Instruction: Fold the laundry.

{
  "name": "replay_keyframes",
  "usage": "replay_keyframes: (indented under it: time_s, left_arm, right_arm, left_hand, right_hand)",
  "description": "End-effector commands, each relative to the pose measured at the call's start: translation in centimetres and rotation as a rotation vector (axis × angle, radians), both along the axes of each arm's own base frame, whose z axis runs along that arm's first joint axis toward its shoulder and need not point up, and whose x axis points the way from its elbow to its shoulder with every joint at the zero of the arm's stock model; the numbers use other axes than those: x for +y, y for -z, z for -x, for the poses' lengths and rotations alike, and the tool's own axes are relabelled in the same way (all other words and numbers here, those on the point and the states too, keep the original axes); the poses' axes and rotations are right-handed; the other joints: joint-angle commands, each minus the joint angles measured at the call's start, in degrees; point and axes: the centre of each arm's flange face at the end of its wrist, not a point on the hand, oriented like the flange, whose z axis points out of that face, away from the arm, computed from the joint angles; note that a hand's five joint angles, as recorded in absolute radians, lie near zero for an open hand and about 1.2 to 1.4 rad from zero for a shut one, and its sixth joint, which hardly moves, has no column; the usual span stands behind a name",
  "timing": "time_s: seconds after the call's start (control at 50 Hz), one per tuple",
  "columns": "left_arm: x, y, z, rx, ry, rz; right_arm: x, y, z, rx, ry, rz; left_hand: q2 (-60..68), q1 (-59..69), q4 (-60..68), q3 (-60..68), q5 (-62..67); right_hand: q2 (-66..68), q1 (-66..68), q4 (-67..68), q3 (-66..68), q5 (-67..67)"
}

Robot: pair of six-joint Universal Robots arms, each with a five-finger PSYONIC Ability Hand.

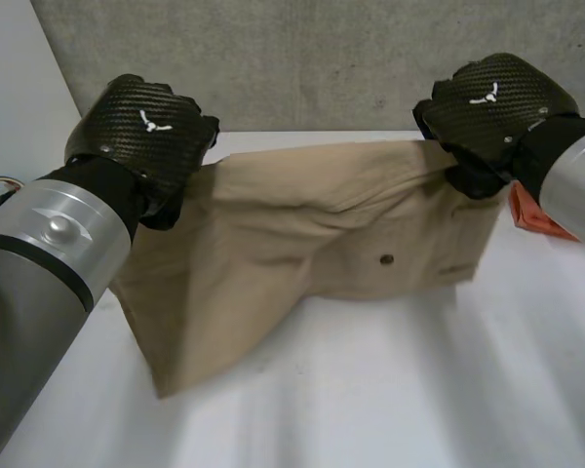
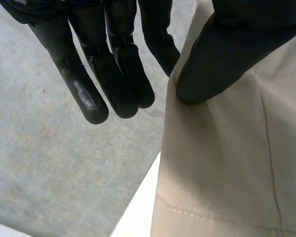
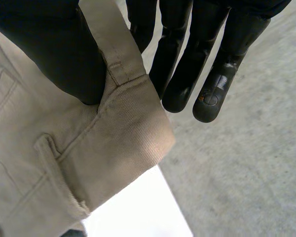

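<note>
Tan trousers hang lifted above the white table, stretched between my two hands, with the lower part drooping onto the table at the left. My left hand holds the cloth's upper left edge; its thumb presses the tan cloth against the fingers. My right hand holds the upper right corner at the waistband; its thumb pinches the waistband against the fingers. A dark button shows on the trousers' front.
An orange cloth lies on the table at the right, behind my right arm. A grey concrete wall stands past the table's far edge.
</note>
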Motion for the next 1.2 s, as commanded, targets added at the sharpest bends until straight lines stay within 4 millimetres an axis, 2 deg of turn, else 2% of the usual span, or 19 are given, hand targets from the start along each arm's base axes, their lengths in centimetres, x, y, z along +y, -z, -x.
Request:
replay_keyframes:
  time_s: [0.02, 0.12, 0.2, 0.24, 0.28, 0.3, 0.32, 0.4, 0.52, 0.66, 0.74, 0.8, 0.84, 0.86, 0.92, 0.94, 1.02, 1.1, 1.2]
  left_arm:
    - [-2.1, 4.8, 2.4, -0.14, 0.042, -0.075]
    - [-5.2, 8.9, 4.5, -0.189, 0.034, -0.121]
    - [-10.2, 9.3, 6.6, -0.13, -0.007, 0.014]
    - [-14.0, 7.3, 7.0, -0.066, -0.061, 0.175]
    - [-15.9, 4.4, 7.1, -0.006, -0.094, 0.32]
    - [-16.4, 2.7, 7.2, 0.038, -0.108, 0.397]
    - [-16.9, -0.7, 7.6, 0.12, -0.125, 0.552]
    - [-16.7, -7.0, 7.7, 0.32, -0.114, 0.852]
    - [-15.1, -7.9, 8.4, 0.358, -0.072, 0.87]
    - [-14.4, -3.9, 6.5, 0.333, -0.095, 0.678]
    - [-13.9, 0.9, 5.8, 0.253, -0.111, 0.545]
    - [-12.9, 6.8, 5.3, 0.155, -0.101, 0.383]
    - [-12.5, 8.7, 5.1, 0.125, -0.093, 0.331]
    - [-12.2, 9.8, 5.0, 0.111, -0.087, 0.3]
    - [-11.6, 14.4, 4.8, 0.064, -0.074, 0.182]
    - [-11.3, 17.1, 4.7, 0.034, -0.072, 0.115]
    - [-9.7, 21.3, 4.6, -0.041, -0.051, 0.003]
    - [-8.4, 21.8, 3.9, -0.082, -0.044, -0.063]
    - [-7.2, 18.9, 3.1, -0.057, -0.042, -0.061]
  right_arm:
    - [0.5, 3.4, -1.6, 0.17, -0.034, -0.077]
    - [-2.7, 7.5, -3.3, 0.226, 0.02, -0.132]
    - [-6.2, 8.8, -5.0, 0.181, 0.064, -0.043]
    - [-8.5, 7.8, -6.4, 0.095, 0.079, 0.102]
    - [-9.9, 6.4, -7.2, 0.015, 0.088, 0.226]
    - [-10.9, 4.3, -7.8, -0.075, 0.096, 0.368]
    - [-11.4, 3.2, -8.1, -0.124, 0.1, 0.445]
    - [-12.2, -2.0, -8.8, -0.334, 0.108, 0.784]
    - [-12.0, -5.0, -9.0, -0.431, 0.063, 0.926]
    - [-12.4, -2.4, -9.0, -0.419, 0.01, 0.719]
    - [-12.5, 1.2, -8.9, -0.35, 0.001, 0.563]
    - [-12.4, 6.7, -8.9, -0.25, 0.002, 0.384]
    - [-12.3, 9.6, -8.8, -0.198, 0.003, 0.297]
    - [-12.0, 12.5, -8.7, -0.151, 0.004, 0.212]
    - [-11.5, 16.7, -8.5, -0.081, 0.008, 0.089]
    - [-11.0, 19.5, -8.3, -0.028, 0.011, 0.01]
    - [-9.8, 22.8, -7.6, 0.063, 0.013, -0.099]
    - [-8.6, 22.8, -6.7, 0.09, 0.022, -0.161]
    - [-7.3, 20.7, -5.2, 0.088, 0.041, -0.182]
  left_hand:
    - [11.4, 16.3, 11.4, 12.0, 12.6]
    - [11.4, 16.3, 11.4, 12.0, 12.6]
    - [11.4, 16.3, 11.4, 12.0, 12.6]
    - [11.4, 16.3, 11.4, 12.0, 12.6]
    - [11.4, 16.3, 11.4, 12.0, 12.6]
    - [11.4, 16.3, 11.4, 12.0, 12.6]
    - [11.4, 16.3, 11.4, 12.0, 12.6]
    - [11.4, 16.3, 11.4, 12.0, 12.6]
    - [11.4, 16.3, 11.4, 12.0, 12.6]
    - [11.4, 16.3, 11.4, 12.0, 12.6]
    - [11.4, 16.3, 11.4, 12.0, 12.6]
    - [11.4, 16.3, 11.4, 12.0, 12.6]
    - [11.4, 16.3, 11.4, 12.0, 12.6]
    - [11.4, 16.3, 11.4, 12.0, 12.6]
    - [11.4, 16.3, 11.4, 12.0, 12.6]
    - [11.4, 16.3, 11.4, 12.0, 12.6]
    - [11.4, 16.3, 11.4, 12.0, 12.6]
    - [11.4, 16.3, 11.4, 12.0, 12.6]
    - [11.4, 16.3, 11.4, 12.0, 12.6]
  right_hand:
    - [12.4, 21.5, 11.8, 12.5, 14.0]
    - [12.4, 21.5, 11.8, 12.5, 14.0]
    - [12.4, 21.5, 11.8, 12.5, 14.0]
    - [12.4, 21.5, 11.8, 12.5, 14.0]
    - [12.4, 21.5, 11.8, 12.5, 14.0]
    - [12.4, 21.5, 11.8, 12.5, 14.0]
    - [12.4, 21.5, 11.8, 12.5, 14.0]
    - [12.4, 21.5, 11.8, 12.5, 14.0]
    - [12.4, 21.5, 11.8, 12.5, 14.0]
    - [12.4, 21.5, 11.8, 12.5, 14.0]
    - [12.4, 21.5, 11.8, 12.5, 14.0]
    - [12.4, 21.5, 11.8, 12.5, 14.0]
    - [12.4, 21.5, 11.8, 12.5, 14.0]
    - [12.4, 21.5, 11.8, 12.5, 14.0]
    - [12.4, 21.5, 11.8, 12.5, 14.0]
    - [12.4, 21.5, 11.8, 12.5, 14.0]
    - [12.4, 21.5, 11.8, 12.5, 14.0]
    - [12.4, 21.5, 11.8, 12.5, 14.0]
    - [12.4, 21.5, 11.8, 12.5, 14.0]
